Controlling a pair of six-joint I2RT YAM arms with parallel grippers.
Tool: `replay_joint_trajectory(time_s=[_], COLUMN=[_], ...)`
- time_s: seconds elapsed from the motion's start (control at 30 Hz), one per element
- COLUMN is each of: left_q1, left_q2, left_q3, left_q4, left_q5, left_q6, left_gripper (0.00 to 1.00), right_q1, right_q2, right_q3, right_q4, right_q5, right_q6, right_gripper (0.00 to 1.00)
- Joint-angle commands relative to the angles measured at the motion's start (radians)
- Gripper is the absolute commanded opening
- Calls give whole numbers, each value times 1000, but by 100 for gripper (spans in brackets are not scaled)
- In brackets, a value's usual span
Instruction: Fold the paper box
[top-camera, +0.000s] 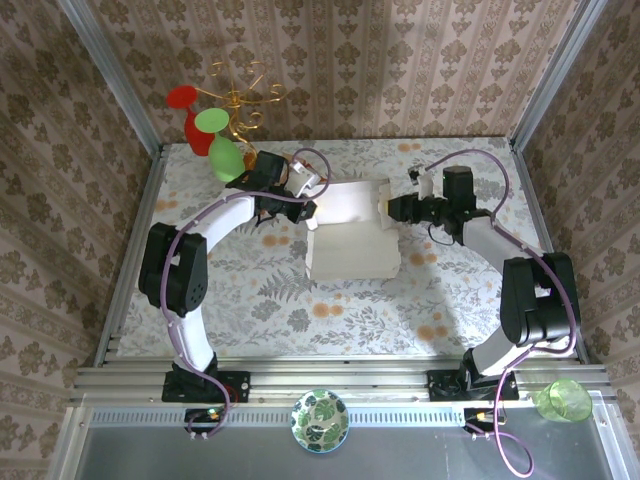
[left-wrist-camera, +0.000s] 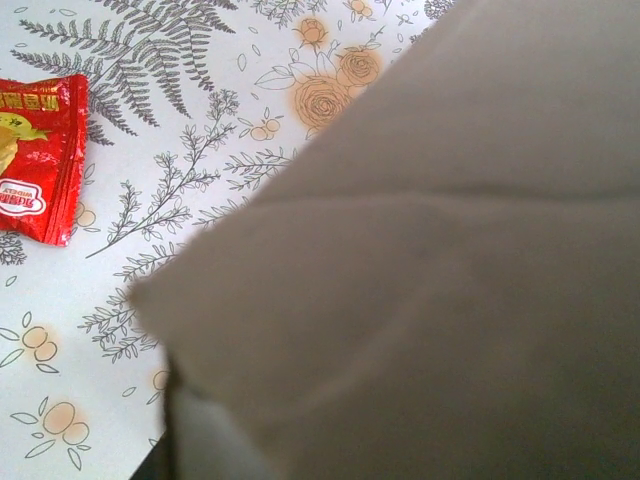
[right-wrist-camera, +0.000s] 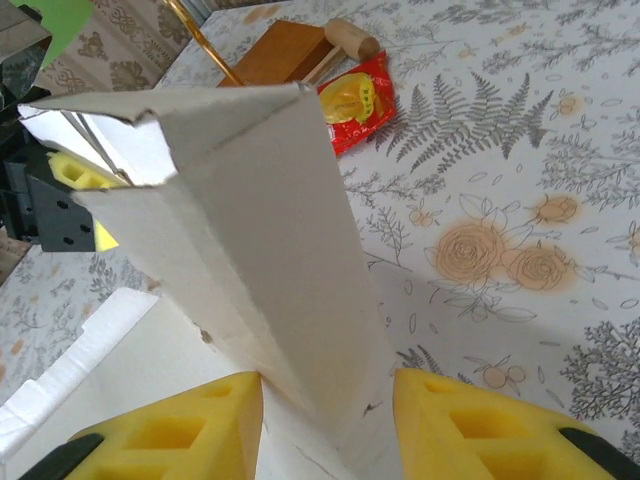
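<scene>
The off-white paper box (top-camera: 350, 250) lies on the flowered table in the middle, its base flat and its far wall (top-camera: 348, 203) standing up. My left gripper (top-camera: 305, 207) is at that wall's left end; in the right wrist view its yellow pad (right-wrist-camera: 72, 172) presses the wall's far end. In the left wrist view the box (left-wrist-camera: 450, 280) is close and blurred and hides the fingers. My right gripper (right-wrist-camera: 328, 400) straddles the wall's (right-wrist-camera: 270, 250) right end. Its jaws are apart: the left pad (right-wrist-camera: 190, 430) touches the cardboard, the right pad (right-wrist-camera: 480, 425) stands off it.
A red snack packet (right-wrist-camera: 355, 100) lies beyond the box, beside a brown wooden board (right-wrist-camera: 285, 50) and a small mallet (right-wrist-camera: 348, 38). At the back left stands a gold wire stand with red and green vases (top-camera: 215, 125). On the near rail sit a patterned bowl (top-camera: 320, 420) and a green cup (top-camera: 563, 400).
</scene>
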Motion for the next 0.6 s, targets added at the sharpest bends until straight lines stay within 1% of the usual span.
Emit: replay_joint_trajectory(time_s=[0.0, 0.2, 0.37, 0.43, 0.57], left_q1=[-6, -6, -6, -6, -6], left_q2=[-2, -7, -10, -10, -8], left_q3=[23, 23, 22, 23, 23], left_q4=[-15, -14, -15, -17, -18], left_q5=[36, 34, 33, 33, 31], left_q6=[29, 31, 35, 35, 35], left_gripper=[0, 0, 0, 0, 0], right_q1=[13, 30, 49, 63, 103], right_q2=[16, 42, 66, 77, 93], right_q3=[53, 92, 127, 146, 182], right_q4=[-20, -43, -73, -101, -165], right_q5=[53, 84, 123, 158, 271], right_q6=[-40, -57, -80, -94, -129], right_gripper=[41, 42, 40, 38, 31])
